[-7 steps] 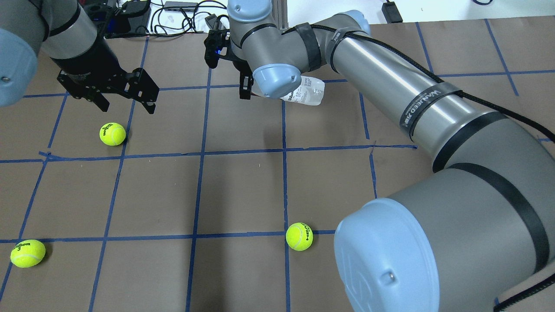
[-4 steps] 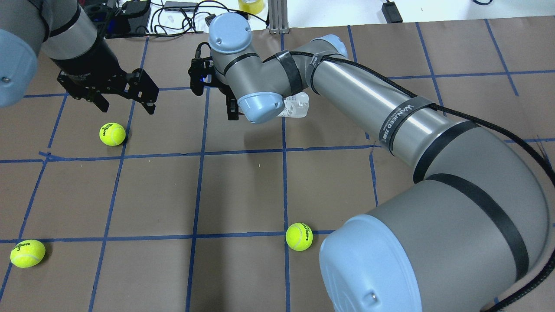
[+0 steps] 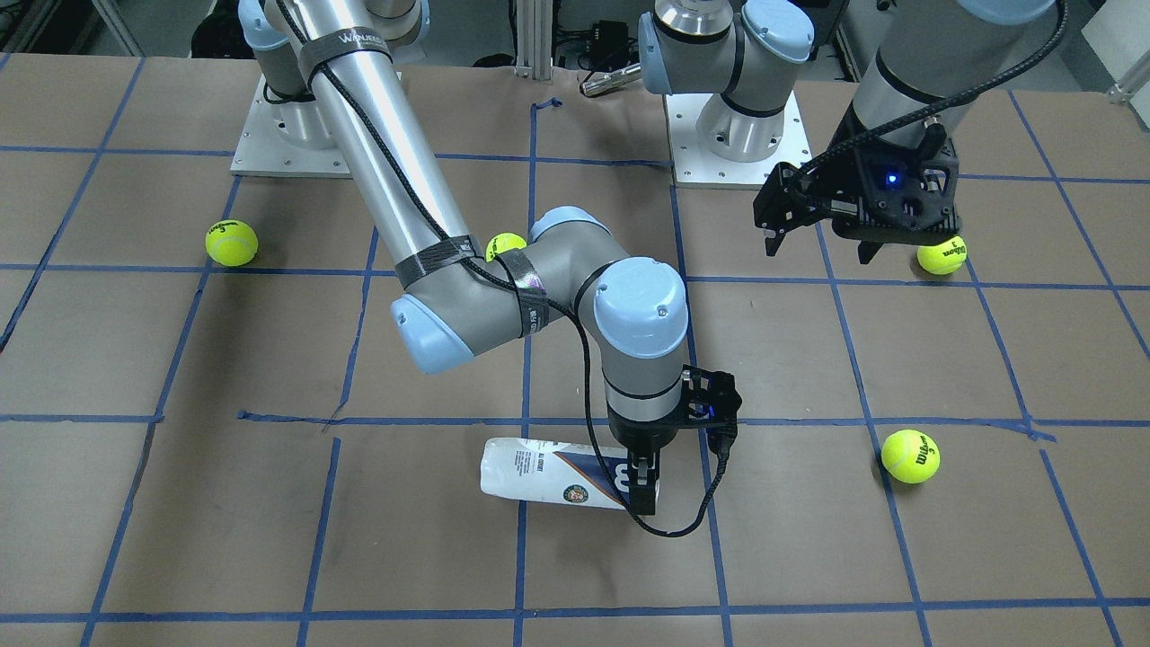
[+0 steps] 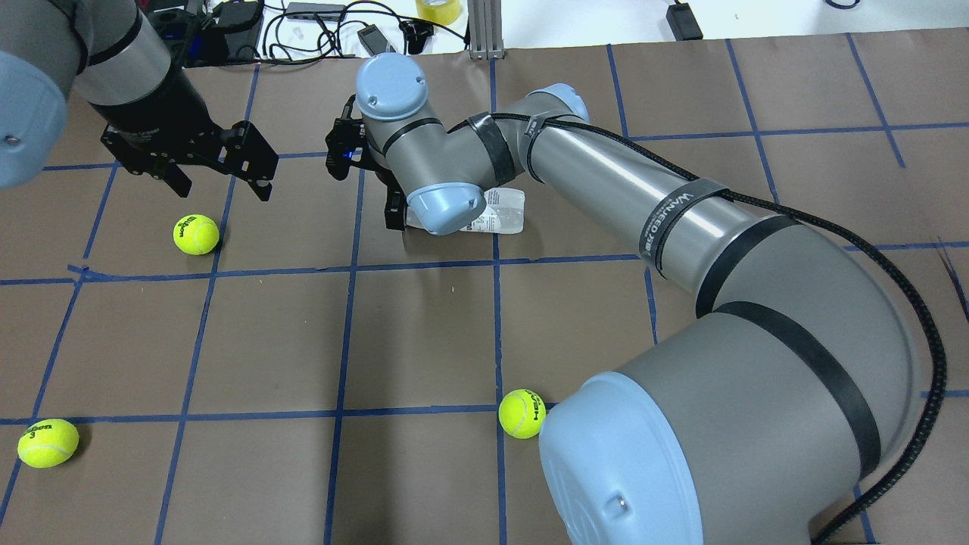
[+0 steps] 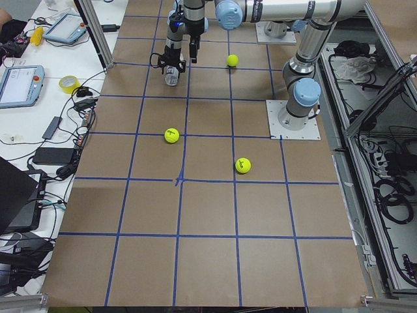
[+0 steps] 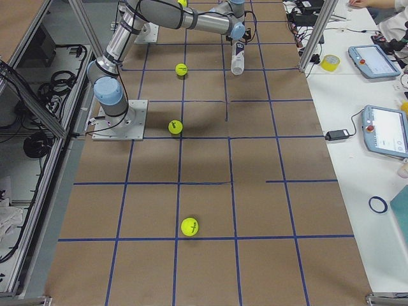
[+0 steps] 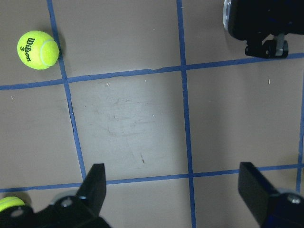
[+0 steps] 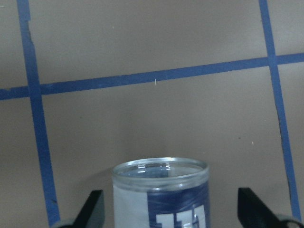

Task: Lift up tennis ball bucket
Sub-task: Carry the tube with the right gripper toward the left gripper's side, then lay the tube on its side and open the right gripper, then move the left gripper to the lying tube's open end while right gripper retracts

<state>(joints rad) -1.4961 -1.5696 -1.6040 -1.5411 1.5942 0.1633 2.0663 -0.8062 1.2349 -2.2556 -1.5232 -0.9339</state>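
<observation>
Lowered now, right jaws point(image 3: 641, 485) straddle tennis ball bucket point(image 3: 550, 481) unclosed — wrist view shows gaps; left jaws point(image 4: 221, 180) spread.

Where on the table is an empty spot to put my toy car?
The middle squares between the tennis ball bucket and the near tennis ball look bare. Keep clear of the right pincer at the bucket.

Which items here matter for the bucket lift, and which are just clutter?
In the job:
tennis ball bucket, lying on its side
right gripper, open, astride the bucket's rim end

Lying about:
four tennis balls
left gripper, open, holding nothing
yellow tape roll past the table's far edge
</observation>
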